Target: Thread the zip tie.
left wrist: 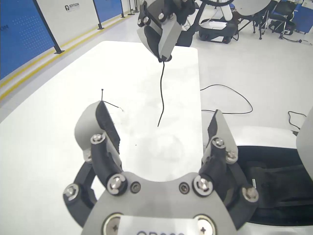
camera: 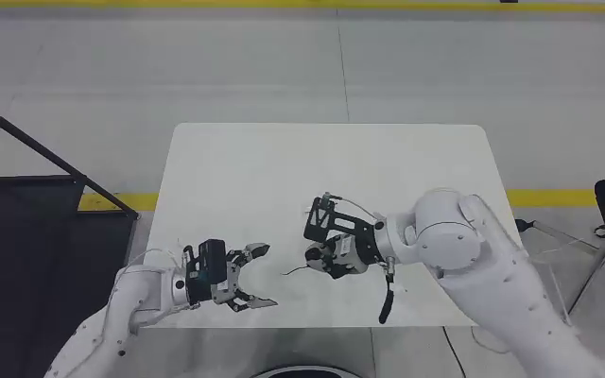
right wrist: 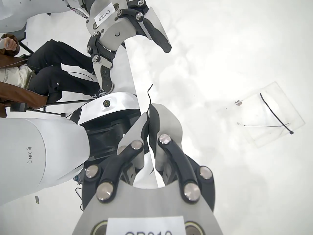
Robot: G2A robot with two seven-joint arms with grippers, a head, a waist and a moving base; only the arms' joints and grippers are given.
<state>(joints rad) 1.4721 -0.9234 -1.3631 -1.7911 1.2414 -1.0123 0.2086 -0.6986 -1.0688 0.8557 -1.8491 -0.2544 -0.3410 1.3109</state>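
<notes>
Above table [camera: 284, 170], right end effector [right wrist: 148, 113] pinches zip tie [left wrist: 162, 91].

We see the left gripper [camera: 262, 276] with fingers [camera: 257, 249] spread over the white counter [camera: 284, 170], facing the right gripper [camera: 315, 259] pinching the zip tie [camera: 294, 272]

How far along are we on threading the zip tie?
Done: the right gripper is shut on the zip tie, whose tail sticks out free toward the left gripper. In hand: the left gripper is open and empty, facing that tail. Left: grip the tail and feed it through the head; no loop shows yet. A second tie lies on the table.
</notes>
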